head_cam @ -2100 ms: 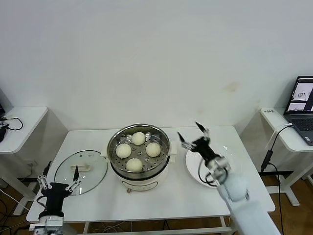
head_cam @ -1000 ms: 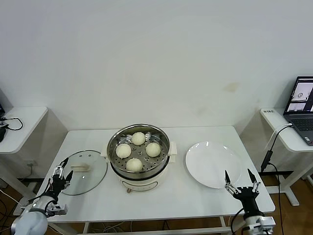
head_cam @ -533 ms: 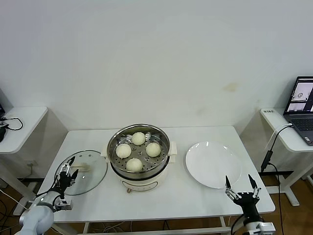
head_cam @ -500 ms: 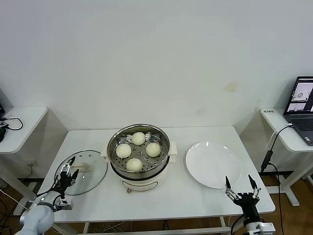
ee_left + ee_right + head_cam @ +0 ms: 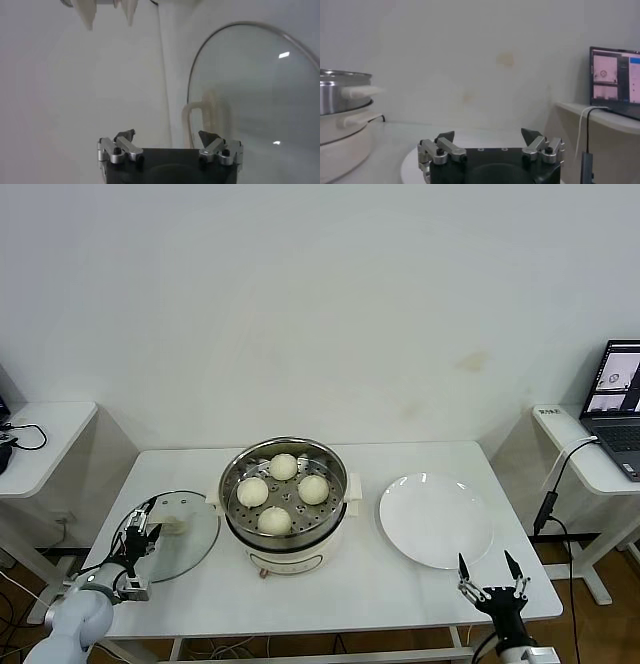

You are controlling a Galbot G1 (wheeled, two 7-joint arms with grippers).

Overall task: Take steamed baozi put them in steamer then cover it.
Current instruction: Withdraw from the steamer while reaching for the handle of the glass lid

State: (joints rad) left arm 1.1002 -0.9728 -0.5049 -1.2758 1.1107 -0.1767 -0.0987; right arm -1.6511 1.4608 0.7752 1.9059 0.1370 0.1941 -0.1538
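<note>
White table (image 5: 400,584) under a bare wall; at its centre the steamer (image 5: 287,529) holds all four steamed baozi (image 5: 275,520) on its tray. Loading looks done, covering is next. Beside it lies the cover (image 5: 190,544), left gripper (image 5: 138,536) spread-fingered over its rim, needing the handle. Right gripper (image 5: 492,576) waits by the near edge, fingers spread, empty.

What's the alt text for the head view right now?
Four steamed baozi sit in the open steamer at the middle of a white table. The glass cover lies flat to its left with the open left gripper over it. An empty white plate lies right, open right gripper near the front edge.
</note>
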